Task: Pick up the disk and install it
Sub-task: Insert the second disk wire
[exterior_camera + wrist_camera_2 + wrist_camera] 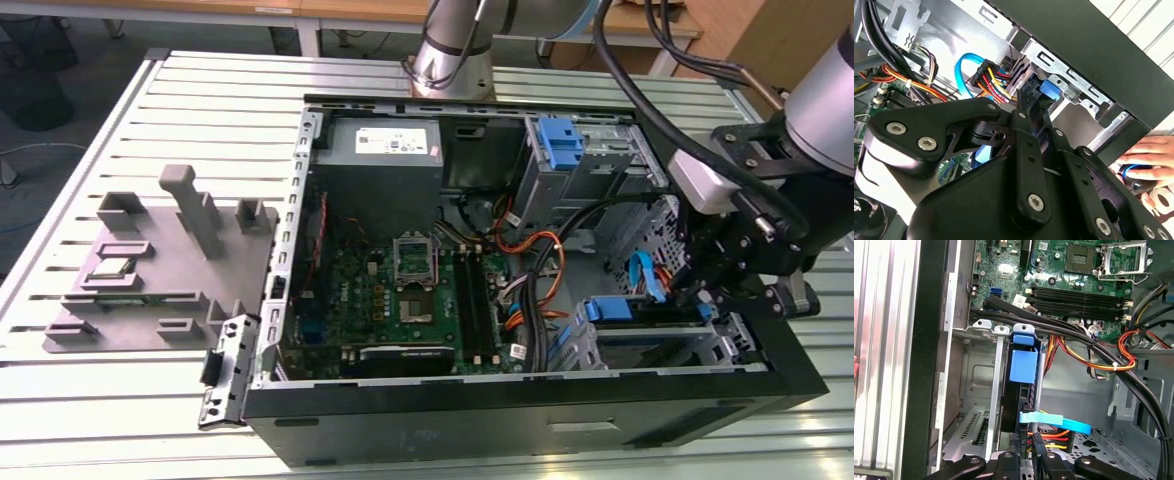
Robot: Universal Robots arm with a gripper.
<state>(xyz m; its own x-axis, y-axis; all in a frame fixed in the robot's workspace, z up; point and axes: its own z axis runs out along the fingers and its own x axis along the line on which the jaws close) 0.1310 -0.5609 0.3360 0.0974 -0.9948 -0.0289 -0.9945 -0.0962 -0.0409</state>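
Observation:
The disk (1022, 365) stands on edge in the metal drive cage (981, 370) at the case's front corner, and its blue plastic rail faces the first wrist view. In the exterior view the disk (617, 309) shows as a blue piece on top of the cage, on that view's right. My gripper (1030, 441) sits at the disk's near end with its black fingers drawn in close on it. In the second wrist view the gripper (1029, 107) points at the blue tab (1051, 90). The gripper (694, 300) hangs inside the open case.
A light blue flat cable (1056, 420) and red, yellow and orange wires (1094, 357) run beside the cage. The motherboard (414, 290) covers part of the case floor. A tall blue latch (558, 140) stands at the back. A person's hand (1154, 155) rests outside the case. A grey fixture (147, 270) lies on the slatted table.

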